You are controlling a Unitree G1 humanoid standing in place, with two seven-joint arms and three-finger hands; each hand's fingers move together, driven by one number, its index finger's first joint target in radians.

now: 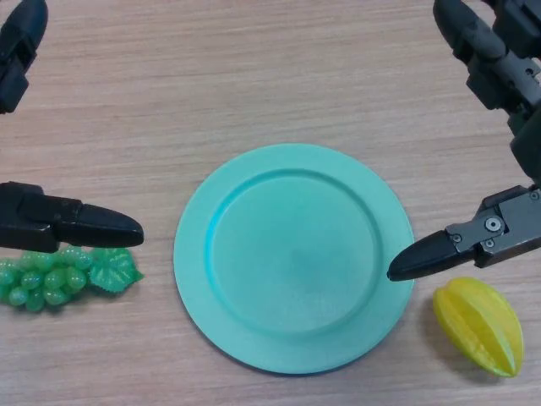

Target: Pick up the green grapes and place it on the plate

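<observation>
Head view of the table at the reach stage. The green grapes (52, 279) lie at the lower left of the frame, resting on the wooden table (254, 76) and well apart from the teal plate (294, 258), which fills the centre and holds nothing. The left hand (63, 222) enters from the left edge and hovers high above the table, one straight finger pointing toward the plate and another held far off at the upper left; the hand is spread wide and grips nothing. The right hand (473, 241) sits at the right of the frame, likewise spread, one fingertip over the plate's right rim. A yellow star fruit (479, 326) lies at the lower right, beside the plate.

To do this step well, the left hand should probably descend squarely over the middle of the bunch, not its leaf, and close round the cluster before lifting, since loose grapes may sag or slip from a shallow pinch.
</observation>
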